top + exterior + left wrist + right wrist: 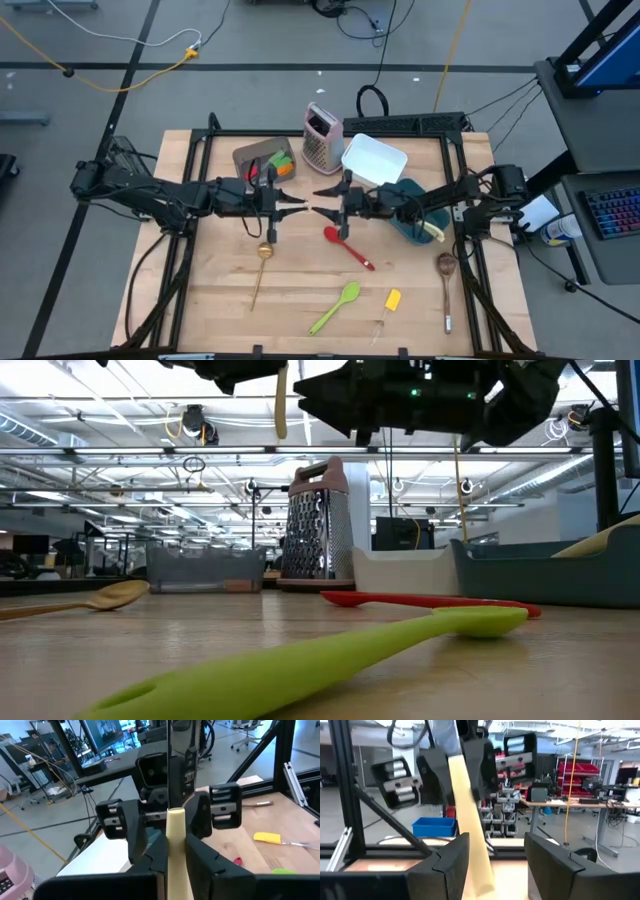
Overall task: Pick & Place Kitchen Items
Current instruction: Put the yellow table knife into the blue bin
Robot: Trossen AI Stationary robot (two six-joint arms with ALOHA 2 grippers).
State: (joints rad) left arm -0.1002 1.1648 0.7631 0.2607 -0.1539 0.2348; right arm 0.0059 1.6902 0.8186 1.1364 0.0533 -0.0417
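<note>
Mid-air over the tabletop (215, 300), the left gripper (300, 207) jaws pinch a cream-handled knife (176, 851); the right gripper (322, 212) faces it, jaws partly open. A mistimed handover risks dropping the knife.

Grey floor (250, 30) with yellow cable (130, 75), ceiling strip lights (120, 400), red shelving (590, 777), office chair (245, 732)

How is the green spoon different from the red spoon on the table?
The green spoon is lime and lies near the table's front edge; the red spoon lies farther back, closer to the grippers. In the high view the green spoon slants up to the right, the red one down to the right. Both lie flat on the wood, untouched.
</note>
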